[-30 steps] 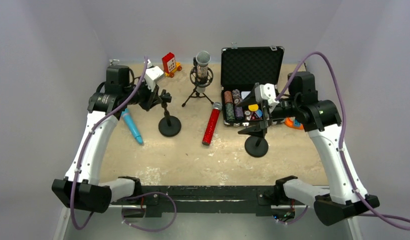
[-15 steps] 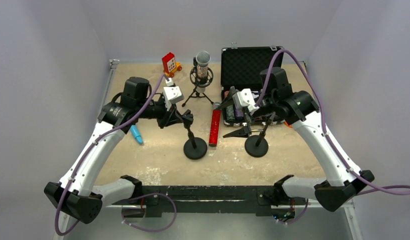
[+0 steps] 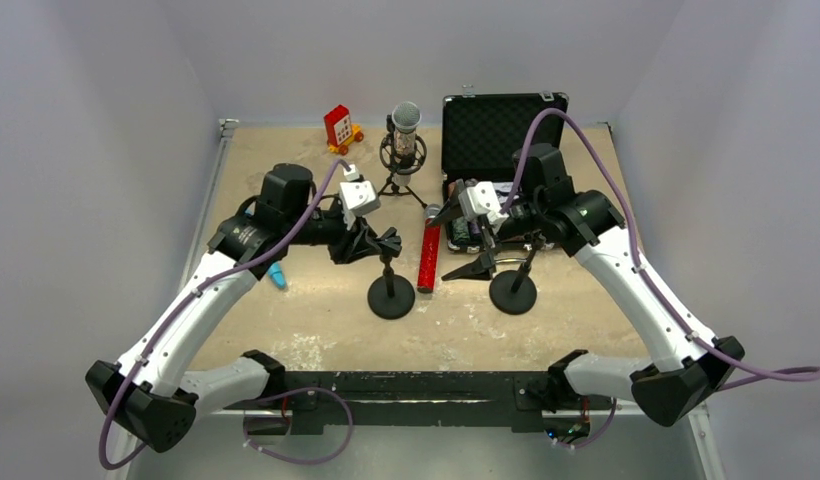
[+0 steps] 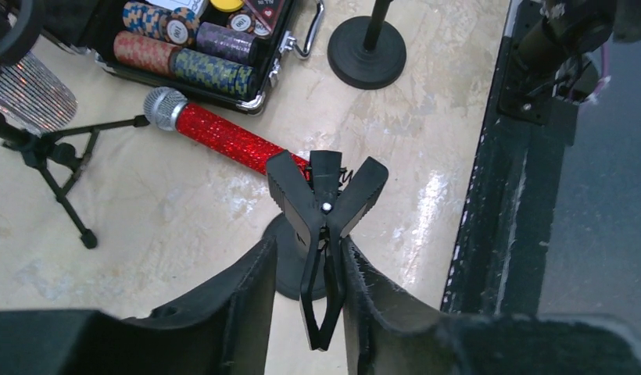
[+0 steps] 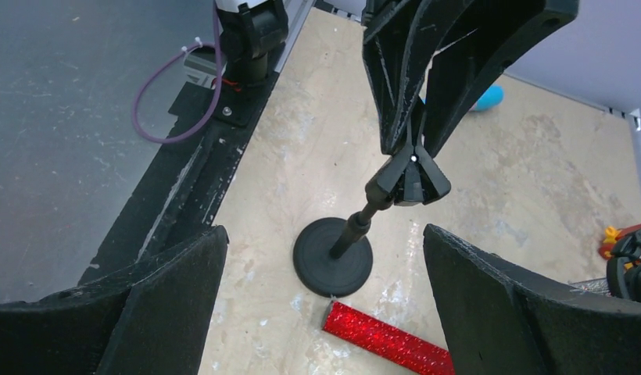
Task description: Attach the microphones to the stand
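On the beige counter the left end effector is open around the clip of a stand, the red-glitter microphone lying just beside. The right end effector is spread wide

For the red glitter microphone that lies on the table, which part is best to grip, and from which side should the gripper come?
Probably the middle of the red microphone, on its glitter handle, coming from above with the fingers across its length. It lies flat; its mesh head is close to the chip case, and its tail is by the stand base.
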`<state>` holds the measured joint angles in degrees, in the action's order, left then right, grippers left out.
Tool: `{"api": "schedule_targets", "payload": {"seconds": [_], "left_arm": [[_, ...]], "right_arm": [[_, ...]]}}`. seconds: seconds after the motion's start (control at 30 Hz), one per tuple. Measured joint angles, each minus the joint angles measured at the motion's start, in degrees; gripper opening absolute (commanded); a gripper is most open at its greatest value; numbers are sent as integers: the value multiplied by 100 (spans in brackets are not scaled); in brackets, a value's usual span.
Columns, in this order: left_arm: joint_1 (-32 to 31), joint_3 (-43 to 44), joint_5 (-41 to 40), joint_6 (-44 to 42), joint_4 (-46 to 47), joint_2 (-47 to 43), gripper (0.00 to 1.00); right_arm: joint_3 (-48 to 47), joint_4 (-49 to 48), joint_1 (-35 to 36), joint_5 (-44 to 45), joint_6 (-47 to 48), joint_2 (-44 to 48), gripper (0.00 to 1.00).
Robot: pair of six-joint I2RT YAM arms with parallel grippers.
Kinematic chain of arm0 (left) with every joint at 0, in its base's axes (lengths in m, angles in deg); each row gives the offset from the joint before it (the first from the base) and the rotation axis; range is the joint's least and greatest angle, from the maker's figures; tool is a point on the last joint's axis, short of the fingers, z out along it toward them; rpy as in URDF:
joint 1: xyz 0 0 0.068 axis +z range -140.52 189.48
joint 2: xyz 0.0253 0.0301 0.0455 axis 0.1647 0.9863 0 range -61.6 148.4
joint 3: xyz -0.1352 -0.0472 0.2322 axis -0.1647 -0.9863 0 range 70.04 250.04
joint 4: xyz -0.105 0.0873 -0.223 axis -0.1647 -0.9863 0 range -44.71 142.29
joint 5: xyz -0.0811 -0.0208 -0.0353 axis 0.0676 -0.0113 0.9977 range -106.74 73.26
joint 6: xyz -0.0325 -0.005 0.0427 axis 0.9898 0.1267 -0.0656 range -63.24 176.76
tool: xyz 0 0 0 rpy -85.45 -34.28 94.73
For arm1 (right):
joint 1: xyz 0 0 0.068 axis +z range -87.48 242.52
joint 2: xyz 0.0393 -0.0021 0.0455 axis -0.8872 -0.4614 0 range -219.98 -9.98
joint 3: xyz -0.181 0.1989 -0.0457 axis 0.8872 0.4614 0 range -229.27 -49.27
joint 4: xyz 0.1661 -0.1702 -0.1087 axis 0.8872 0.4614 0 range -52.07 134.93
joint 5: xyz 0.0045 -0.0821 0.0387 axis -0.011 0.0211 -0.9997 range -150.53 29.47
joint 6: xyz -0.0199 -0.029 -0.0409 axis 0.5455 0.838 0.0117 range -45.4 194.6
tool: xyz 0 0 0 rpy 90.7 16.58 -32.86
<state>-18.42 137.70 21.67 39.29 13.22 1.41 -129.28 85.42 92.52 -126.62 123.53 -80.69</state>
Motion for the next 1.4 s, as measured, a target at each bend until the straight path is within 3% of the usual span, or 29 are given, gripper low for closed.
{"api": "schedule_targets", "payload": {"seconds": [0.13,0.43,0.63,0.77,0.87,1.13,1.4], "left_arm": [[-20,-101,-144,315,37,-4,65],[85,-103,-433,1226,48,-835,86],[1003,-98,-708,2492,170,-1556,89],[1770,-212,-1027,3340,339,-1493,90],[2247,-461,-1620,3886,380,-1126,90],[2682,-542,-3991,4544,162,807,83],[3235,-514,-4927,4697,92,2184,79]], "right_arm": [[195,-66,0,37,-70,74,99],[350,-153,-2,35,-214,409,99],[538,-164,-61,31,-271,634,99],[660,-173,-116,33,-400,739,99],[732,-210,-122,31,-529,798,99],[868,-293,-188,-7,-695,940,99],[1128,-407,-214,-133,-697,1062,99]]}}
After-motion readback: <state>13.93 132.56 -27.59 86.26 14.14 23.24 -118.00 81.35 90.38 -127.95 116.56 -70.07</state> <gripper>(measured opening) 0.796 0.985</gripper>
